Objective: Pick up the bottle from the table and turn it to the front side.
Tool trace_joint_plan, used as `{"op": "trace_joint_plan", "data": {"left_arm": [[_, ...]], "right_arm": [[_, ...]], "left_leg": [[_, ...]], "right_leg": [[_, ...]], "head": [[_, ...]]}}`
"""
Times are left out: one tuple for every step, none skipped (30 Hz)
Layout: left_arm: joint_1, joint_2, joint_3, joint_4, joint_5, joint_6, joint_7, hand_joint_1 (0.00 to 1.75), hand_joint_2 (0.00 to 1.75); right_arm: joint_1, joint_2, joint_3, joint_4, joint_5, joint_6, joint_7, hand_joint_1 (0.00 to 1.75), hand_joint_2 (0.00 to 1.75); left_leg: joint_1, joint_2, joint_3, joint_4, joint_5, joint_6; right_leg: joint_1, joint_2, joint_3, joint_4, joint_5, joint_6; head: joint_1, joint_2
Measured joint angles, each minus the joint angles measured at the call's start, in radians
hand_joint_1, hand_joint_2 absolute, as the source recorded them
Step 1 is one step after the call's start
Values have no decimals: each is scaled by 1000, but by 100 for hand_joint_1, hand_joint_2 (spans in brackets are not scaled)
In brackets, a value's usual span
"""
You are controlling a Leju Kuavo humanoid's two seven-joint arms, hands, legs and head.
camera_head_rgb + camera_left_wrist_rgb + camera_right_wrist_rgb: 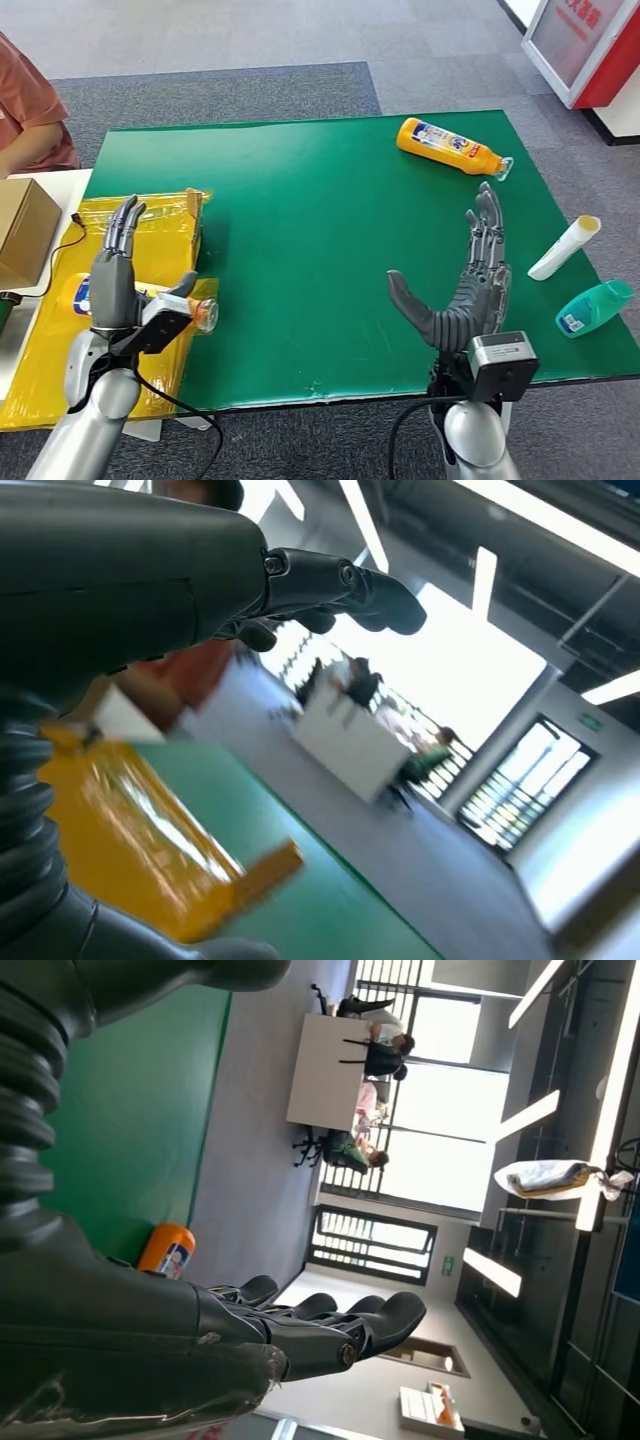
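Surface: counter (317, 250) under a smooth green mat, rectangular, its near edge slightly nicked; grey carpet floor (249, 40) all round.
Right hand: right hand (464, 280) at the near edge of the counter, dark grey ribbed palm turned up, thumb out to the side, fingers straight and close together, empty. A boxy camera at the wrist covers its base.
Left hand: left hand (121, 270) over the yellow sheet, back up, fingers straight and together, released, holding nothing; whether it touches what lies beneath cannot be told.
Yellow sheet: yellow plastic sheet (162, 235), glossy and creased, on the left end of the counter; blurred in the left wrist view.
Near bottle: second bottle (205, 314) on the sheet, clear cap showing, body mostly hidden behind the left hand.
Right edge items: teal bottle (594, 306) and white tube (564, 248), both lying flat, well apart from the right hand.
Task item: orange bottle (451, 146) lying on its side at the far right of the counter, printed label up, clear cap toward the right edge, well beyond the right hand's fingertips.
Far left: cardboard box (24, 230), cut off by the frame; a person's sleeve (26, 105) behind it.
Far right: red and white stand (585, 45), partly out of frame.
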Motion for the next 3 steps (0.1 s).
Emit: {"op": "trace_joint_plan", "data": {"left_arm": [[22, -2, -5, -41, 115, -55, -34, 0, 175], [47, -6, -9, -81, 230, -116, -66, 0, 175], [60, -7, -11, -101, 286, -146, -81, 0, 175]], "right_arm": [[9, -2, 0, -3, 2, 2, -1, 0, 175], [17, -4, -1, -5, 2, 10, 1, 0, 175], [21, -6, -1, -6, 3, 14, 2, 0, 175]], "left_leg": [[0, 0, 0, 0, -1, 0], [0, 0, 0, 0, -1, 0], [0, 0, 0, 0, -1, 1]], "right_leg": [[0, 0, 0, 0, 0, 0], [0, 0, 0, 0, -1, 0], [0, 0, 0, 0, -1, 1]], "head": [[0, 0], [0, 0], [0, 0]]}}
